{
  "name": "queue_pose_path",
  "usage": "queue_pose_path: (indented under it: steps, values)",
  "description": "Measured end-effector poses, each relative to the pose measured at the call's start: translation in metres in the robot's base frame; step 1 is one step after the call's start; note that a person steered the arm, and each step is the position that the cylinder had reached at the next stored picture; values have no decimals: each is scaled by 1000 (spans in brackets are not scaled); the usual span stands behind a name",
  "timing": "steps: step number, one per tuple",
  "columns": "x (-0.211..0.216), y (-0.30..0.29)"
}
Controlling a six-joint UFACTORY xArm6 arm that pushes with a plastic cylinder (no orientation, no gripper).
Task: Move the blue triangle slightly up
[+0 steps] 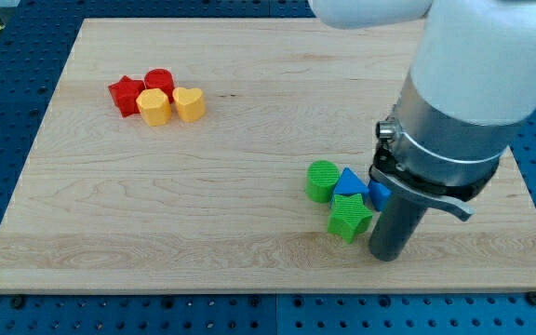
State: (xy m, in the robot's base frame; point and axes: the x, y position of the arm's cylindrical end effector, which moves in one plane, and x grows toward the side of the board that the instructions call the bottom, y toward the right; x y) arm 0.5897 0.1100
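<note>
The blue triangle (347, 182) lies on the wooden board (249, 140) at the lower right. It touches a green cylinder (322, 180) on its left and a green star (350, 218) just below it. Another blue block (378, 194) sits to its right, mostly hidden by the arm, so its shape is unclear. My tip (386, 254) is at the bottom end of the dark rod, just right of the green star and below and to the right of the blue triangle.
At the upper left a group of four blocks sits together: a red star (126, 95), a red cylinder (160, 81), a yellow hexagon (154, 108) and a yellow heart (189, 103). The arm's grey body (454, 112) covers the board's right part.
</note>
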Motion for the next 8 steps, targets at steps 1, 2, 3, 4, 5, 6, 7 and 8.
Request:
queue_pose_path:
  steps: [1, 2, 3, 4, 5, 6, 7, 8]
  values:
    - [-4, -8]
    - [-7, -24]
    - [-30, -32]
    - [-72, -24]
    - [-105, -13]
    - [-114, -13]
    - [-137, -13]
    - [-169, -17]
